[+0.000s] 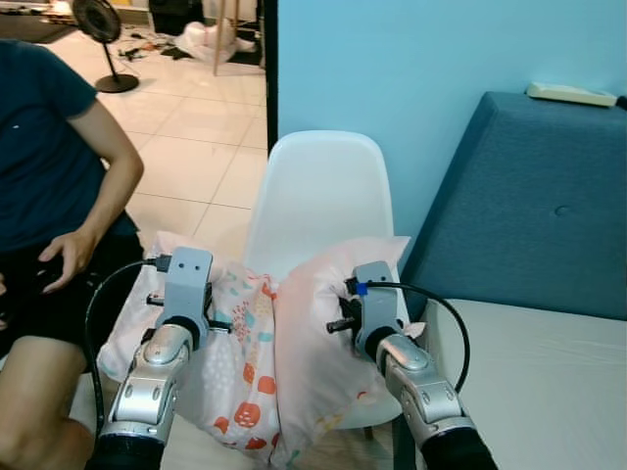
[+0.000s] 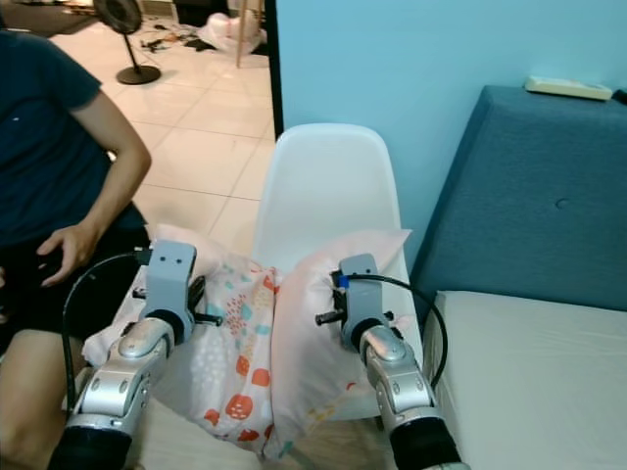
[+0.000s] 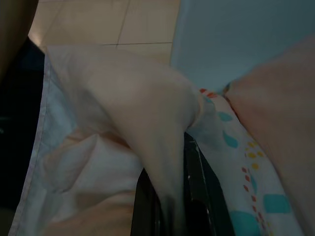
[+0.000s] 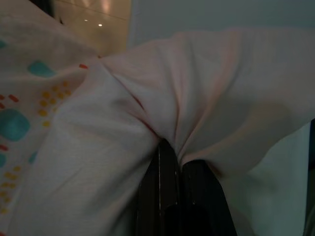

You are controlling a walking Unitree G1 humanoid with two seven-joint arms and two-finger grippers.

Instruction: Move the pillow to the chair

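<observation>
A pale pink pillow (image 1: 265, 362) with a band of coloured spots down its middle hangs folded between my two arms, over the seat of the white shell chair (image 1: 318, 186). Whether it rests on the seat is hidden. My left gripper (image 3: 170, 164) is shut on a bunch of the pillow's fabric at its left end; from the head its wrist shows at the pillow's left edge. My right gripper (image 4: 178, 157) is shut on a pinch of fabric at the right end, close to the chair's right side.
A person (image 1: 49, 196) sits close on the left, one hand on a thigh, almost touching the pillow's left corner. A blue upholstered backrest (image 1: 529, 196) and a white mattress (image 1: 529, 382) stand on the right. A light blue wall is behind the chair, with tiled floor (image 1: 186, 147) and a fan (image 1: 103, 39) beyond.
</observation>
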